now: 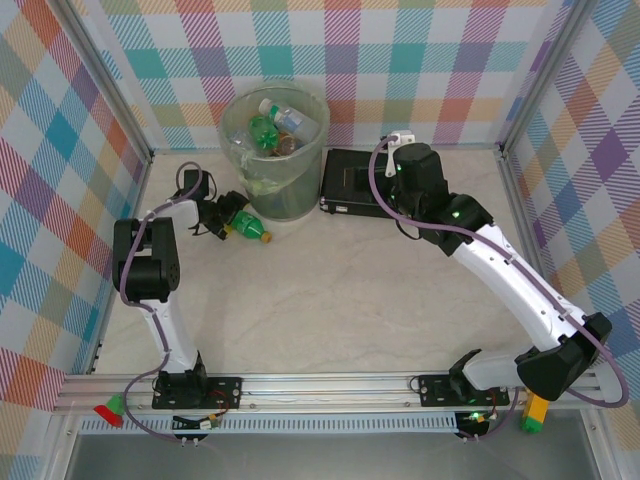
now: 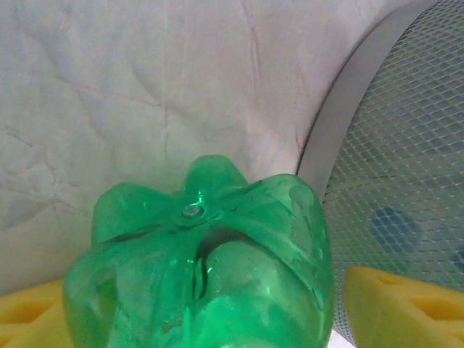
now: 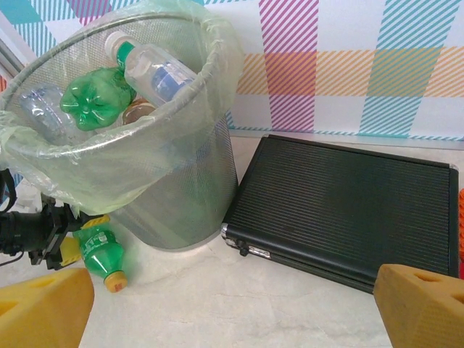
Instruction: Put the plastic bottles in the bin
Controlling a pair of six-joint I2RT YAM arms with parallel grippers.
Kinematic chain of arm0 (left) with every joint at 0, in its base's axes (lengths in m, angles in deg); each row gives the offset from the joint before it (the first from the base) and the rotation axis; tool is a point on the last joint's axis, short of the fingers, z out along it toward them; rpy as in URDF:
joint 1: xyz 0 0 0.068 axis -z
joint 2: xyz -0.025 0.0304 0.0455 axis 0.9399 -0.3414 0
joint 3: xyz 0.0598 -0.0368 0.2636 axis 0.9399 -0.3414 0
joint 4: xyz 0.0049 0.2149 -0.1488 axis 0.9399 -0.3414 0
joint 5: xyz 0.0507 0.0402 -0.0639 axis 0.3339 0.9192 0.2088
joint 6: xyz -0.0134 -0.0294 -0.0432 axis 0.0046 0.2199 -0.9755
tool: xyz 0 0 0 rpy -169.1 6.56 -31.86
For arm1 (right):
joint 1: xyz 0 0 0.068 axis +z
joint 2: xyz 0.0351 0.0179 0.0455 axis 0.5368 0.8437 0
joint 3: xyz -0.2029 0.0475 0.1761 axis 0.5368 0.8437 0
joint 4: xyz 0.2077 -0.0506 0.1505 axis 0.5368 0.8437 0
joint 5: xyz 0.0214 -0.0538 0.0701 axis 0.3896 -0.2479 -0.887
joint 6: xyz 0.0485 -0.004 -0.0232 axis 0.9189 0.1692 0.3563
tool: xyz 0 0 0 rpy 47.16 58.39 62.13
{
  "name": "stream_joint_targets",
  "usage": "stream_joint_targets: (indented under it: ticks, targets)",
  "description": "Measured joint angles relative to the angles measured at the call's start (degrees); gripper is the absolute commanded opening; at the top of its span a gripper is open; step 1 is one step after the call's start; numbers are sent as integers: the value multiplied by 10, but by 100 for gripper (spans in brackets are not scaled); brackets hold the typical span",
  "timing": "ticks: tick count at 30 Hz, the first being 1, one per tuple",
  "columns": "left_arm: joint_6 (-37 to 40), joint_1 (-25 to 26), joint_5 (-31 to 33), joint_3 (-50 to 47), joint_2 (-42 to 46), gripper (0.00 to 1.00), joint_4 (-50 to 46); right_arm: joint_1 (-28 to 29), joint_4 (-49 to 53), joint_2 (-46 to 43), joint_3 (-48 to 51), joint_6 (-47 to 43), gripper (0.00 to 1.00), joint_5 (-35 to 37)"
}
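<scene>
Overhead view: a green bottle (image 1: pixel 246 227) lies on its side on the pale tabletop (image 1: pixel 330 300), just beside the foot of the bin (image 1: pixel 300 190). Its yellow cap points away from the left arm. The left pincer (image 1: pixel 222 218) is at the bottle's base end. The right arm reaches over a flat black case (image 1: pixel 350 185) to the right of the bin.

Left wrist view: a close look at the bottle's moulded base, with yellow pads (image 2: pixel 29 312) on either side and the bin's mesh wall right alongside. The pads sit very near the plastic, but I cannot tell whether they press on it. The bottle is slick and round and caught at its very end, so it could squirt out or roll. A pincer this near the bin could also nudge it.

Right wrist view: the right pincer (image 3: pixel 232 304) has its jaws spread wide, holding nothing, and faces the bin. This view adds how high the rim stands above the lying bottle, the loose liner bag (image 3: pixel 109 167) draped over that rim, and several bottles inside (image 3: pixel 94 98). A low lift would probably snag the rim or the bag.
</scene>
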Motion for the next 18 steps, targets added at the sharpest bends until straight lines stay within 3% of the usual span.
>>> stream_joint_targets:
  ticks: [5,13,18]
  targets:
    - [5,0,3,-1,0,55,2,0,3,0,0,0,99,-2]
    - [7,0,14,-24,40,56,-5,0,3,0,0,4,99,-9]
    - [6,0,29,-31,113,56,-35,0,3,0,0,7,99,-17]
